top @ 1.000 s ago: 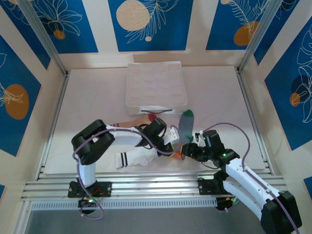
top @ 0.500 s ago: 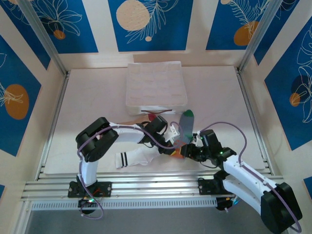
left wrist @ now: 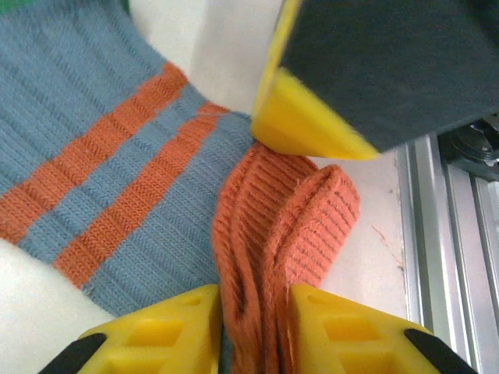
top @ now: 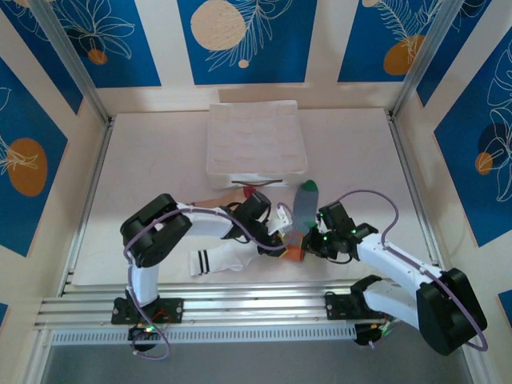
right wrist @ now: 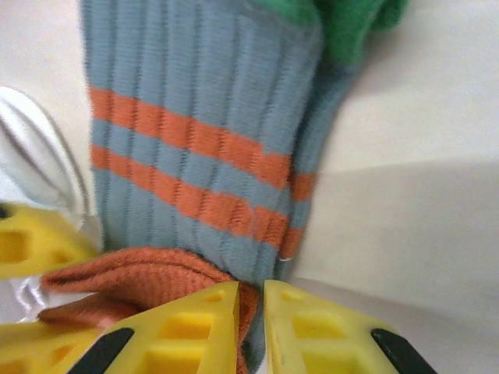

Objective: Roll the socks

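the grey sock (top: 306, 206) lay on the table (top: 144, 176) just near-side of the box (top: 256, 140), its orange cuff (left wrist: 292, 218) bunched between both claws. the left claw (left wrist: 253, 312) pinched the cuff's folds; the right claw (right wrist: 251, 312), almost closed, nipped the cuff's edge from the other side. the white sock (top: 214, 261) lay beside the left arm (top: 208, 220).

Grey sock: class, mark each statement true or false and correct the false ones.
1. The grey sock has a green toe. True.
2. Its orange cuff sits between the fingers of the left gripper. True.
3. It lies inside the white box. False: it lies on the table, in front of the box.
4. It has two white stripes. False: the stripes are orange.
5. The right gripper is on the white sock. False: it is at the grey sock's cuff.
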Available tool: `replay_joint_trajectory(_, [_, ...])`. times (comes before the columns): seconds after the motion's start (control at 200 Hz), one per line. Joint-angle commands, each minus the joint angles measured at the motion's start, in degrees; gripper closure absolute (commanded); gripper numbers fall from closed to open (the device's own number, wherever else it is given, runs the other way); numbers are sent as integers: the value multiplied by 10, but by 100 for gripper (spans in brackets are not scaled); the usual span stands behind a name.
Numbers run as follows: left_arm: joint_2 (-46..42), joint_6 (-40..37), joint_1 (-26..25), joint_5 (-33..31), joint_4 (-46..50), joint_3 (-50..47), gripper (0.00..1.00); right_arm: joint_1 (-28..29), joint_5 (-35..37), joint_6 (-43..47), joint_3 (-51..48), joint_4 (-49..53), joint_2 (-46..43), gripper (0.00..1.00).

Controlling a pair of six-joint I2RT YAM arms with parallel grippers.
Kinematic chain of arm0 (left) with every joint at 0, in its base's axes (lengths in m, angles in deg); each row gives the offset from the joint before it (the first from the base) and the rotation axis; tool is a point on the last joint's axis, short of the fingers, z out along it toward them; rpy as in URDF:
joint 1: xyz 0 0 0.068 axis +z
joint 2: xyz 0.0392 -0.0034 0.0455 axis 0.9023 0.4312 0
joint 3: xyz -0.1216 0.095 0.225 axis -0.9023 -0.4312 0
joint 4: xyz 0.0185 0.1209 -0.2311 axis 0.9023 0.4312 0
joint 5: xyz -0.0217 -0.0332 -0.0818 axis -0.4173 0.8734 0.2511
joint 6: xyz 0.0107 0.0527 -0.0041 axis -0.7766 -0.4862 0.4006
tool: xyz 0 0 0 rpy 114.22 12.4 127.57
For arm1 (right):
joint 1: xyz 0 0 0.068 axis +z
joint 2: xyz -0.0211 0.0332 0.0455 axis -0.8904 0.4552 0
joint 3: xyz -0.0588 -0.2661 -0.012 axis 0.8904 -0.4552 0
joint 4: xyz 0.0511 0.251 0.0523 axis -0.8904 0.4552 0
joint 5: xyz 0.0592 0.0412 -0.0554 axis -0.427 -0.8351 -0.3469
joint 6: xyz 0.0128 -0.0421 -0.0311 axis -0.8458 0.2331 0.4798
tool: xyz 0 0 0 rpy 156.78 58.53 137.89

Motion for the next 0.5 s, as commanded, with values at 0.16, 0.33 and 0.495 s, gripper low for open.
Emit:
replay_joint_trajectory(0.16, [-32, -97, 11, -1, -58, -11, 73, 8, 14, 13, 40, 75, 9, 81])
replay_joint_trajectory(0.33, [-7, -72, 11, 21, -90, -5, 73, 10, -3, 23, 37, 66, -30, 78])
replay_joint_trajectory(0.495, [-27, -93, 11, 28, -108, -33, 71, 15, -22, 27, 29, 57, -69, 70])
